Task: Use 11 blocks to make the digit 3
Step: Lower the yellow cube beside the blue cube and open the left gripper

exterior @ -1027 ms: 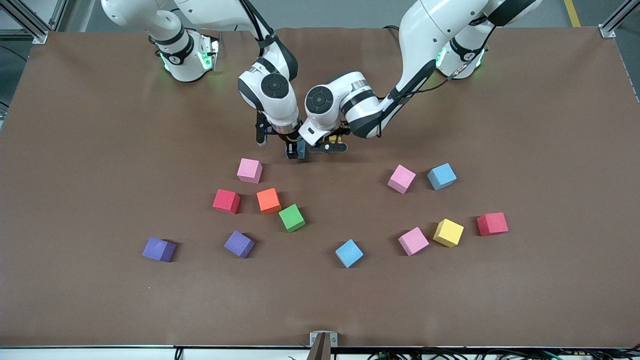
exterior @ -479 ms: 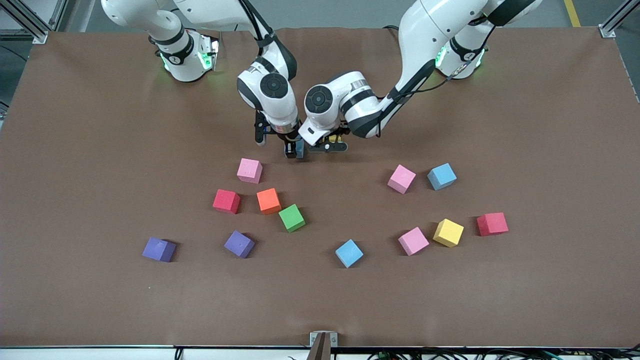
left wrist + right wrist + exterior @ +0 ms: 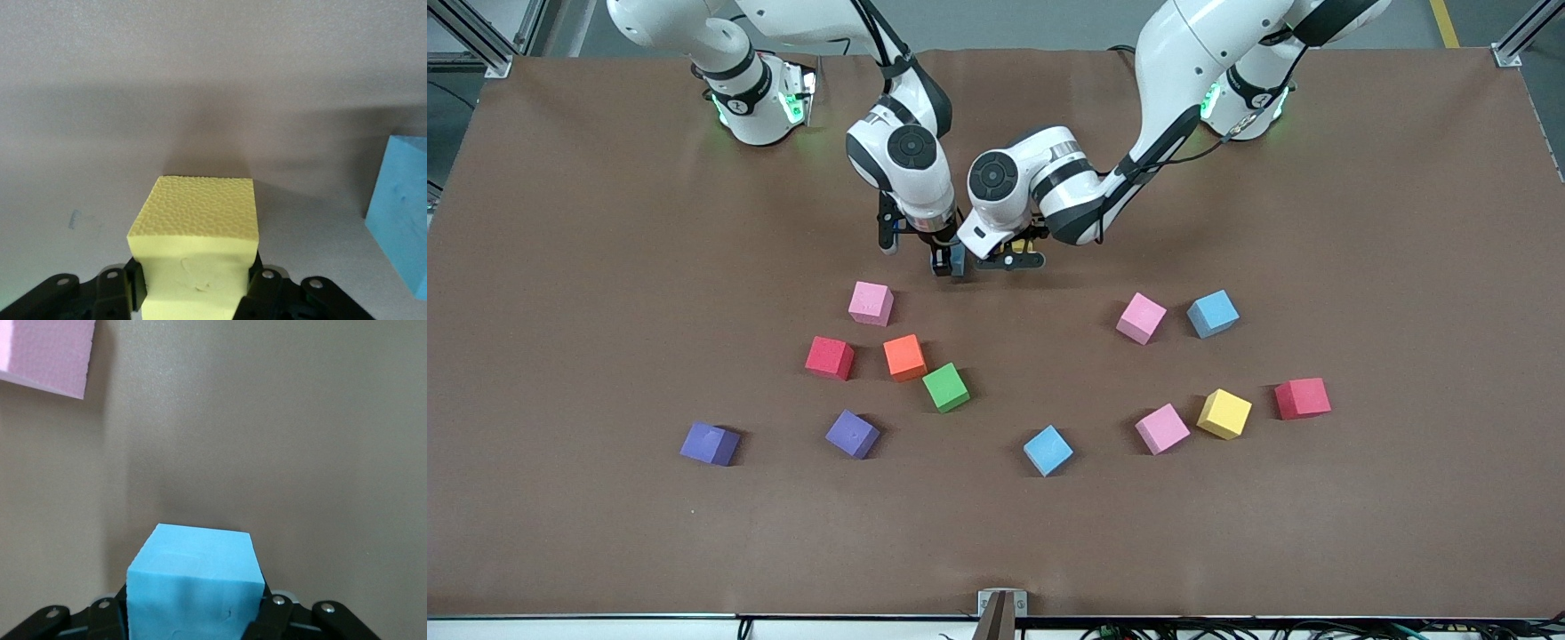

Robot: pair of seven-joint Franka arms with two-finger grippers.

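Blocks first: left pincer [image 3: 193, 293] clamps a yellow cube [image 3: 197, 223], right pincer [image 3: 193, 617] a blue cube [image 3: 193, 577]; lower both flush, faces touching, before releasing onto the surface [image 3: 1227, 533].

Left gripper [image 3: 197, 290] clamps cube 13 [image 3: 197, 213] and right gripper [image 3: 193, 613] clamps cube 14 [image 3: 193, 567], side by side over the table [image 3: 605, 222], mid-width.

Toward right arm's end:
- cube 1 [image 3: 871, 303] is farthest from camera
- nearer, cube 2 [image 3: 829, 357] sits beside cube 3 [image 3: 904, 356]
- cube 4 [image 3: 945, 387] is just beside cube 3's nearer corner
- nearest are cube 5 [image 3: 852, 434] and cube 6 [image 3: 710, 444], with cube 6 outermost

Cube 7 [image 3: 1048, 450] sits alone mid-width, near camera.

Toward left arm's end:
- cube 8 [image 3: 1141, 317] is beside cube 9 [image 3: 1212, 313]
- nearer, a row of cube 10 [image 3: 1162, 428], cube 11 [image 3: 1224, 413] and cube 12 [image 3: 1302, 397], with cube 12 outermost
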